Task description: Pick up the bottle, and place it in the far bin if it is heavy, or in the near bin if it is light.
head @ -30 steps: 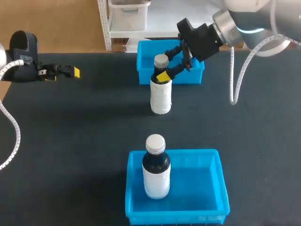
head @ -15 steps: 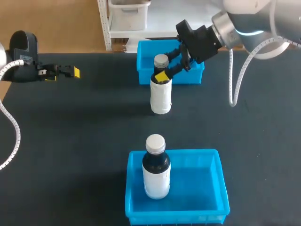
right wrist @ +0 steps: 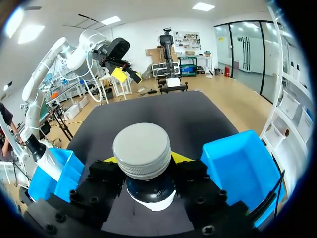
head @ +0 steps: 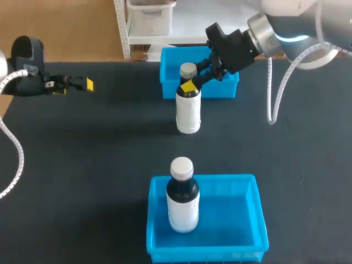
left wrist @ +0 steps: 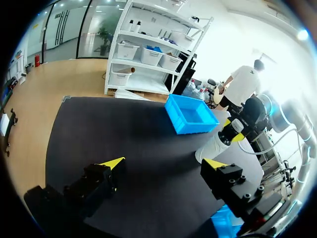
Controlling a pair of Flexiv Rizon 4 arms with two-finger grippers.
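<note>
Right fingers [head: 188,86] clasp the neck of the bottle [head: 188,113] from both sides, its base on the desk [head: 82,154]. Left fingers [left wrist: 113,163] stand spread wide, well apart from it.

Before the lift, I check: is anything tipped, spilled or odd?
Nothing stands out. The middle bottle stands upright with the right gripper shut on its neck; the second bottle stands upright in the near bin. No spill.
</note>
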